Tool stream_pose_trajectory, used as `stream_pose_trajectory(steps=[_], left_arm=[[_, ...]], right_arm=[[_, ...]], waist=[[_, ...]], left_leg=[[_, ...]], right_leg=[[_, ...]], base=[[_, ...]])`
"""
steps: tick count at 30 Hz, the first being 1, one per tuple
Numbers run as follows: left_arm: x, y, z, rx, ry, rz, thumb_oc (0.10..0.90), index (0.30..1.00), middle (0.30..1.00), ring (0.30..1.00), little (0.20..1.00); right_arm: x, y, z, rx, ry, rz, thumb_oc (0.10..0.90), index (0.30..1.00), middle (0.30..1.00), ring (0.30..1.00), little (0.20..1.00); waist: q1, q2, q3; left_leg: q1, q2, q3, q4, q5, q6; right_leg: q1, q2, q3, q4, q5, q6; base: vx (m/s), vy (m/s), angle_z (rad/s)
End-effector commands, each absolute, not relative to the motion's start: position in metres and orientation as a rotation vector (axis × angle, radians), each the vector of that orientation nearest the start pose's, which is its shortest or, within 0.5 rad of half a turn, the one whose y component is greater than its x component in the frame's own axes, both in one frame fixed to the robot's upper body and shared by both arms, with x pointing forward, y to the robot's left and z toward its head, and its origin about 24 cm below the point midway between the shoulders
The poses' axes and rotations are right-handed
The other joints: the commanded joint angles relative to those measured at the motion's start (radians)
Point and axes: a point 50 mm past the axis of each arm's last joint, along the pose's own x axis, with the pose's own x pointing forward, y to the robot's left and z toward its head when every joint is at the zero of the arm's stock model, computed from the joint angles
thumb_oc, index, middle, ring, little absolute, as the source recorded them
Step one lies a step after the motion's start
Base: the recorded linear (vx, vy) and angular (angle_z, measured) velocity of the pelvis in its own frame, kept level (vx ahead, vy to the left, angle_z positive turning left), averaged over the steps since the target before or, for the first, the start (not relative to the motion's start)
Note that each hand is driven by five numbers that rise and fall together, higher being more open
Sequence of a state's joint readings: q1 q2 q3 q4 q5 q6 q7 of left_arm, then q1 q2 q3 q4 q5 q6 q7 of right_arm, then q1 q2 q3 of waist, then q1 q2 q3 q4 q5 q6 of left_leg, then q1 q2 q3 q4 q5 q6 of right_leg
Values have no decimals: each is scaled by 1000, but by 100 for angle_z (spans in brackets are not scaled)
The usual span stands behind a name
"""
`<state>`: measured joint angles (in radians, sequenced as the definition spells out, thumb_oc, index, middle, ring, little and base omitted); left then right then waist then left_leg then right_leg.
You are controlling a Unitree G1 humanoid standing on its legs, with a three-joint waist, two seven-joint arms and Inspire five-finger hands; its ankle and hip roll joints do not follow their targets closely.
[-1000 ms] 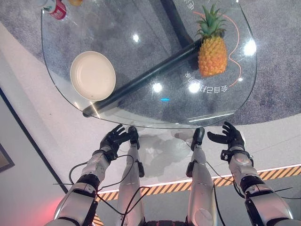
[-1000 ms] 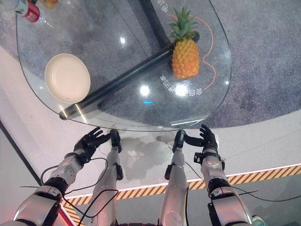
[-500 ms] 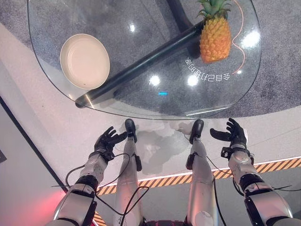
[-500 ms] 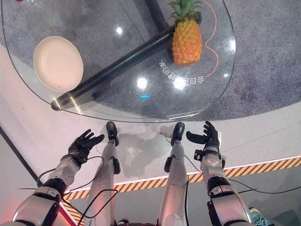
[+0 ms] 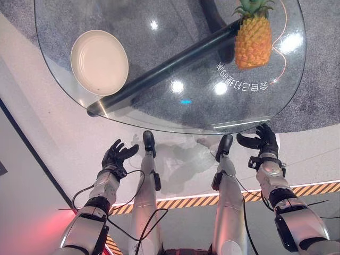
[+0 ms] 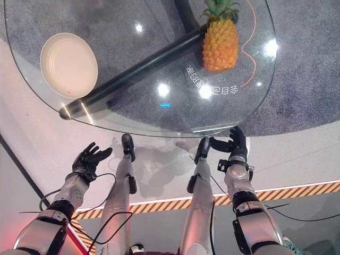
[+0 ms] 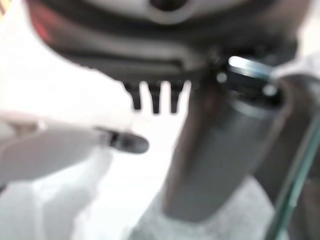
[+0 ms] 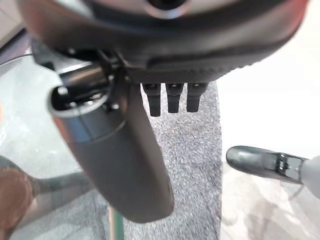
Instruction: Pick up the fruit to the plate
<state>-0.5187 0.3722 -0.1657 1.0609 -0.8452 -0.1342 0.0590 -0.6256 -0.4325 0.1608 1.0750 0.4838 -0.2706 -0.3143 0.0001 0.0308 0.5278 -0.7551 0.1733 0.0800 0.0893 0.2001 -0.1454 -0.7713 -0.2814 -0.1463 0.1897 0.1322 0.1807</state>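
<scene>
Hands (image 5: 116, 154) (image 5: 262, 142) open, pineapple (image 5: 253, 40) on its side, crown pointing away

The orange-yellow pineapple with a diamond-scaled skin (image 5: 253, 47) carried a green leafy crown and lay ahead of the black right hand (image 5: 263, 142). The round cream plate (image 5: 99, 61) was plain, without pattern, well ahead of the black left hand (image 5: 115, 155). Both rested on the clear, rounded glass tabletop (image 5: 159, 114), which bore white lettering and a thin orange curved line by the pineapple. A black tubular bar (image 5: 159, 70) showed through the glass. Beneath lay a speckled grey carpet (image 5: 319, 79) and a pale floor (image 5: 48, 133). Behind the hands ran a stripe of yellow-and-black hazard tape (image 5: 313, 188).
</scene>
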Motion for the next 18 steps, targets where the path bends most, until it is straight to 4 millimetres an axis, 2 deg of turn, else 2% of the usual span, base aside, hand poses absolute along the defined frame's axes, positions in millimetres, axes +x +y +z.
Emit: stream_pose_trajectory(steps=[1,3,8,11,14,18], left_arm=[[302,279,-16,-285,367,414,800,900,900,900,900],[299,282,-18,-277,374,411,800,900,900,900,900],[300,284,-17,-263,377,410,800,900,900,900,900],[299,289,-14,-251,380,410,800,900,900,900,900],[302,290,-11,-244,379,405,800,900,900,900,900],[303,289,-10,-234,375,403,800,900,900,900,900]], right_arm=[[324,-312,48,-66,120,-697,800,900,900,900,900],[316,-333,52,-63,136,-824,800,900,900,900,900],[308,-358,66,-51,126,-1010,800,900,900,900,900],[301,-377,81,-37,94,-1132,800,900,900,900,900],[300,-387,99,-5,41,-1224,800,900,900,900,900],[297,-389,109,19,-40,-1288,800,900,900,900,900]], waist=[[19,-15,-8],[21,-16,-8],[28,-22,-8],[33,-28,-8],[34,-31,-8],[33,-34,-8]], left_leg=[[-43,-13,-67,148,-107,-9],[-40,-10,-65,147,-107,-8],[-34,-8,-68,141,-108,-5],[-29,-9,-73,139,-111,-2],[-24,-12,-75,128,-108,0],[-23,-19,-79,125,-105,6]], right_leg=[[-64,-6,-24,76,10,13],[-58,-6,-26,74,12,14],[-46,-5,-33,64,20,17],[-37,-6,-41,58,27,22],[-29,-4,-45,46,30,24],[-30,-4,-48,41,41,26]], base=[[0,0,0],[0,0,0],[5,-20,0],[7,-25,1],[0,0,0],[9,-2,0]])
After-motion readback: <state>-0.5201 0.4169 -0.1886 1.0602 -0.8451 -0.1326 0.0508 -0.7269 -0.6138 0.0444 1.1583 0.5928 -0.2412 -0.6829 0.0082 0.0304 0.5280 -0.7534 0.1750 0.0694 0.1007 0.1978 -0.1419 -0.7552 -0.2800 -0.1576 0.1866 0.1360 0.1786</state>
